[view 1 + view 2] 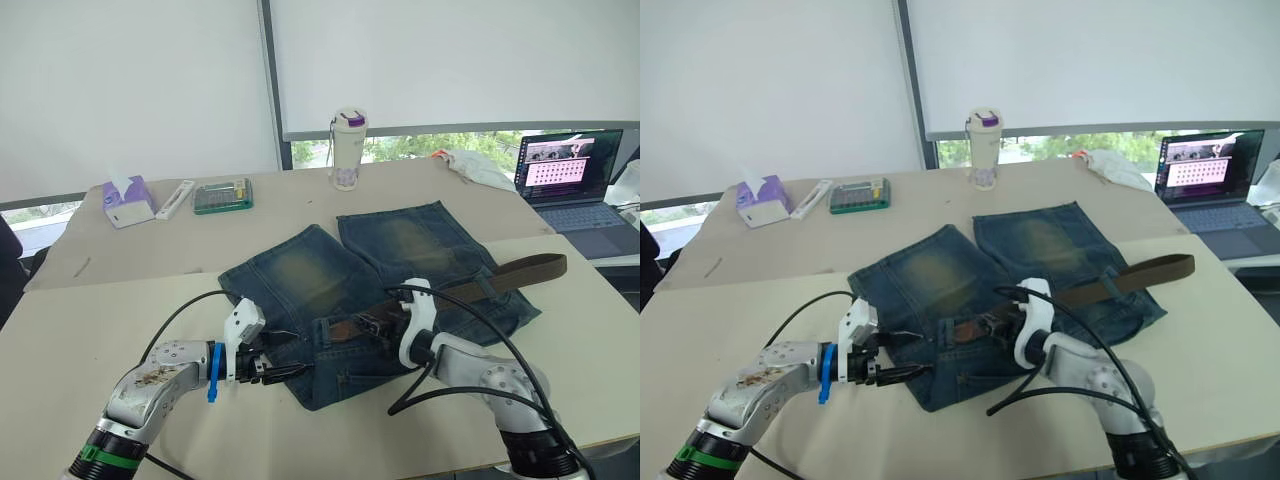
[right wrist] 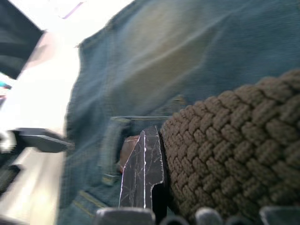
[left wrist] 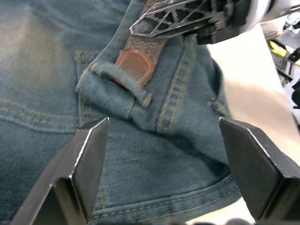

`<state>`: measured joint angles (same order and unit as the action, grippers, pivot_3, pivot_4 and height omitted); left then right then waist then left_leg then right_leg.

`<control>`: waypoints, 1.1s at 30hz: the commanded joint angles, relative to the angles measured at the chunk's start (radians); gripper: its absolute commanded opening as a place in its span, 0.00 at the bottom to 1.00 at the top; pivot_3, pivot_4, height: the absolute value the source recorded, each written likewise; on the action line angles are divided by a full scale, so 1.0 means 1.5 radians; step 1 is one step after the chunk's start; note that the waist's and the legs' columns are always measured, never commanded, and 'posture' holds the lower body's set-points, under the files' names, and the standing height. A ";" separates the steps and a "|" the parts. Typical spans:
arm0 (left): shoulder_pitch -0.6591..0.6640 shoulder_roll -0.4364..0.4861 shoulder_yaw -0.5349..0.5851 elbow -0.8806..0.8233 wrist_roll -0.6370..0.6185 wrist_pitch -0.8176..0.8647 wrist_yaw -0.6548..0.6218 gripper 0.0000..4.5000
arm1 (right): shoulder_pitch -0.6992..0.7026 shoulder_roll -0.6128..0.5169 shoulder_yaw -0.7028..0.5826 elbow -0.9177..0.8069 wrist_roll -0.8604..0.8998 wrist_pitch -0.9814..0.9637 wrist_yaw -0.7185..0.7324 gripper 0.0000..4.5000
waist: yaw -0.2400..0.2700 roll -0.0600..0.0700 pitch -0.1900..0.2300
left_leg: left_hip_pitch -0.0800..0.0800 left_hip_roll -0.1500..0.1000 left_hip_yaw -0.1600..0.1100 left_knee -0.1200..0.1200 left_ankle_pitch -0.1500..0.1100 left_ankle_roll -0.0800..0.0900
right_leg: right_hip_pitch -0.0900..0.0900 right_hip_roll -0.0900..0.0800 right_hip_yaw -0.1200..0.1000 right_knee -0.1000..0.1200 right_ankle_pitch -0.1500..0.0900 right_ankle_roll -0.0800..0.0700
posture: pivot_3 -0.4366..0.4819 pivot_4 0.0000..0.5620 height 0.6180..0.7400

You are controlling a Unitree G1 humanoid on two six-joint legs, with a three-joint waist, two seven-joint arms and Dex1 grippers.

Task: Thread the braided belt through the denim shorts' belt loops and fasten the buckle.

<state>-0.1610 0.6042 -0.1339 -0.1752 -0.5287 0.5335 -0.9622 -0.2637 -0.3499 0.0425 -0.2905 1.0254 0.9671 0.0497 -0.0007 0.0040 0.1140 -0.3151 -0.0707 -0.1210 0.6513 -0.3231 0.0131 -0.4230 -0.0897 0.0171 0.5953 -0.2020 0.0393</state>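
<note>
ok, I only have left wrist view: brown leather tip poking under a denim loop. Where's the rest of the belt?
Observer: In the head views the braided belt runs to the robot's right across the denim shorts, with its far end past their edge.
Operator: Right gripper got it?
Observer: Yes. The right gripper is shut on it just short of that belt loop.
Operator: How do the shorts lie?
Observer: Flat, waistband toward the robot, legs pointing away toward a bottle.
</note>
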 commanded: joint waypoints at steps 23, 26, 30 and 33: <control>-0.037 -0.093 0.148 -0.048 -0.192 0.293 0.146 0.70 | -0.056 0.090 0.032 0.062 -0.112 -0.016 0.262 0.00 | -0.009 0.000 0.000 | 0.002 0.000 -0.002 -0.001 0.001 -0.001 | 0.000 0.001 0.000 0.001 0.000 0.000 | 0.48 0.27 1.00; -0.037 -0.089 0.151 -0.055 -0.209 0.307 0.144 0.47 | -0.057 0.094 0.029 0.061 -0.113 -0.017 0.262 0.00 | -0.009 0.000 0.000 | 0.002 0.000 -0.002 -0.001 0.001 -0.001 | 0.000 0.000 0.000 0.001 0.000 0.000 | 0.48 0.27 1.00; -0.034 -0.085 0.147 -0.057 -0.212 0.314 0.142 0.17 | -0.058 0.097 0.024 0.059 -0.113 -0.016 0.260 0.00 | -0.009 0.000 0.000 | 0.002 0.000 -0.002 -0.001 0.002 -0.003 | 0.000 0.000 0.000 0.001 0.000 0.000 | 0.48 0.27 1.00; -0.032 -0.084 0.145 -0.056 -0.210 0.315 0.143 0.01 | -0.056 0.096 0.021 0.055 -0.114 -0.018 0.262 0.00 | -0.009 0.000 0.000 | 0.001 0.000 -0.002 -0.001 0.002 -0.004 | 0.000 0.000 0.000 0.001 0.000 0.000 | 0.48 0.27 1.00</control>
<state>-0.2036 0.4770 0.0962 -0.2228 -0.8186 1.0028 -0.7323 -0.3396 -0.2197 0.0935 -0.1585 0.8442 0.9490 0.4314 -0.0148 0.0038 0.1135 -0.3129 -0.0711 -0.1234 0.6503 -0.3195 0.0066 -0.4235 -0.0892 0.0171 0.5961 -0.2020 0.0392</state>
